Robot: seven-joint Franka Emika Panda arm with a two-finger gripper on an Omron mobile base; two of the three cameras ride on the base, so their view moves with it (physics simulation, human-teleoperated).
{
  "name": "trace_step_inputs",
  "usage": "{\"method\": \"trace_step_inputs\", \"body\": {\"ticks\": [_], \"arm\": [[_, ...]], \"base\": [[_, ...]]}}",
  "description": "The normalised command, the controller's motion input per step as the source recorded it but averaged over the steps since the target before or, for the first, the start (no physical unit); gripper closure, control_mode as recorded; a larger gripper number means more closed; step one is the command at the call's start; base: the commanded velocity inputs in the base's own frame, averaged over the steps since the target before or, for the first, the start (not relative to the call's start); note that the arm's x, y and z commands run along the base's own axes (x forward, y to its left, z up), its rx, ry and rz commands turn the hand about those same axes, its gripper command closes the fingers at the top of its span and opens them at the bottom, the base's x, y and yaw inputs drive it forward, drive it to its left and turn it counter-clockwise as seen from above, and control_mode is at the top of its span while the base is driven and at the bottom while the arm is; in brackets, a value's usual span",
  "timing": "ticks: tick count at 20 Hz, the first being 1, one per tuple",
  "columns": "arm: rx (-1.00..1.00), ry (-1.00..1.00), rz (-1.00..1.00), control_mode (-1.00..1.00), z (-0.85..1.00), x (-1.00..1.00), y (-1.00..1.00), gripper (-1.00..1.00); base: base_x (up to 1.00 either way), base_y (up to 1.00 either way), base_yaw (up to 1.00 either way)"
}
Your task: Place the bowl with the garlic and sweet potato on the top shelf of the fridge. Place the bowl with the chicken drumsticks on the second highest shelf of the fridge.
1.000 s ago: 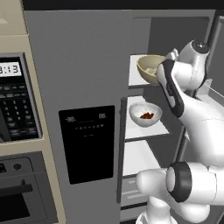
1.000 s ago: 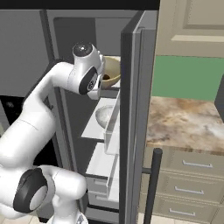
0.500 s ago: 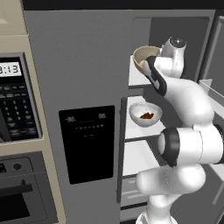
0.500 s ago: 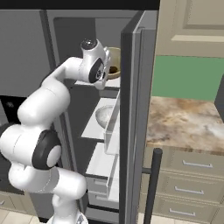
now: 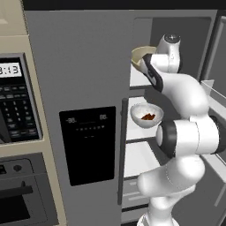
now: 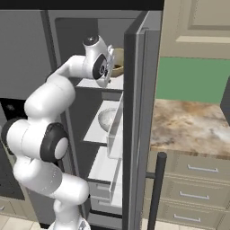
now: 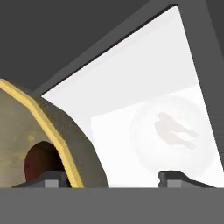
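Now two bowls sit in the fridge [image 5: 88, 66], gripper [image 7: 109, 177] fingers spread apart.

Two base cameras look from behind the arm, left and right, into the same open fridge [image 5: 176, 31] shelves; the hand camera sits close above the top shelf [image 7: 131, 92].

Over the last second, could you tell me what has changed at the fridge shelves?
The arm swung further into the fridge and moved the tan-yellow bowl farther back on the top shelf. The gripper then opened; its fingertips now straddle the bowl's rim without clamping it. The white bowl with chicken drumsticks stayed on the shelf below, and the fridge door stayed open.
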Motion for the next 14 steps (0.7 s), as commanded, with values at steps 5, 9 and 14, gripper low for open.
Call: {"method": "trace_step_inputs", "body": {"ticks": [5,9,14], "arm": [[0.0,-0.09,-0.01,-1.0,0.5,-1.0,0.0,-1.0],[0.0,-0.2,0.0,-1.0,0.56,-1.0,0.03,-1.0],[0.0,-0.09,0.0,-1.0,0.2,-1.0,0.09,-1.0]], "base": [[0.0,0.0,0.0],[0.0,0.0,0.0],[0.0,0.0,0.0]]}}
